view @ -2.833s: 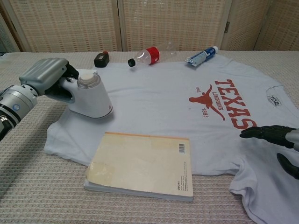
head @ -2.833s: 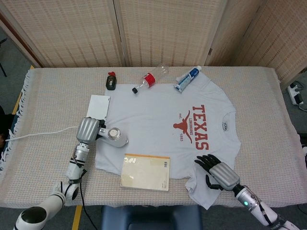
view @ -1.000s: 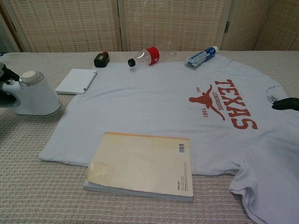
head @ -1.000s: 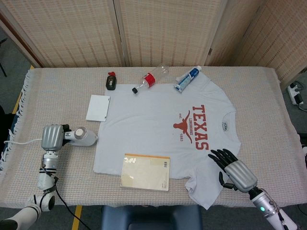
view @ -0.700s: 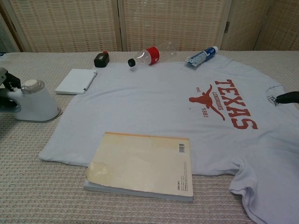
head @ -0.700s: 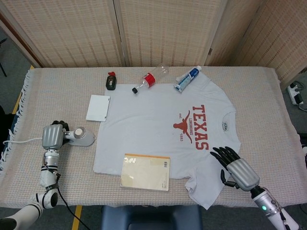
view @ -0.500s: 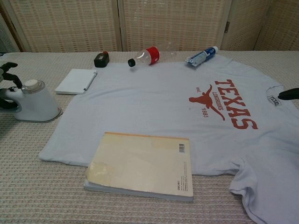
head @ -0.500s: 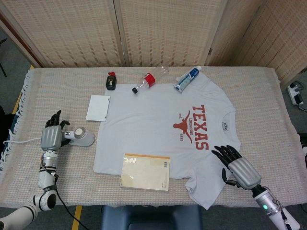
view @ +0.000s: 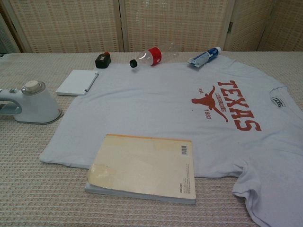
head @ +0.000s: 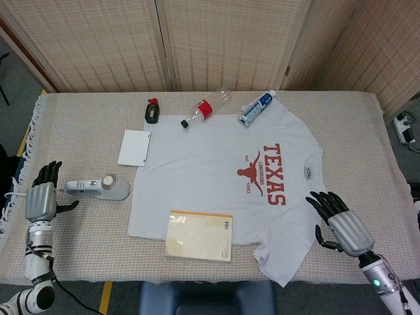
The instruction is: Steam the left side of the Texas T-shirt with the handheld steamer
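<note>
Woven cloth covers the worktop [head: 79,125], where the Texas T-shirt [head: 216,177] lies flat. Just beside its left edge sits the handheld steamer [head: 98,188], nobody holding it. Both the left hand [head: 39,199] and right hand [head: 344,226] hover with fingers spread, empty. Its cord could snag and drag it; the book [head: 199,235] weighing on the hem might get scorched.

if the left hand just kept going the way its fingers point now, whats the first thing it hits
Probably nothing: the left hand points toward the far table edge, over bare tablecloth. The steamer lies off to its side, out of that line, though depth is hard to judge.
</note>
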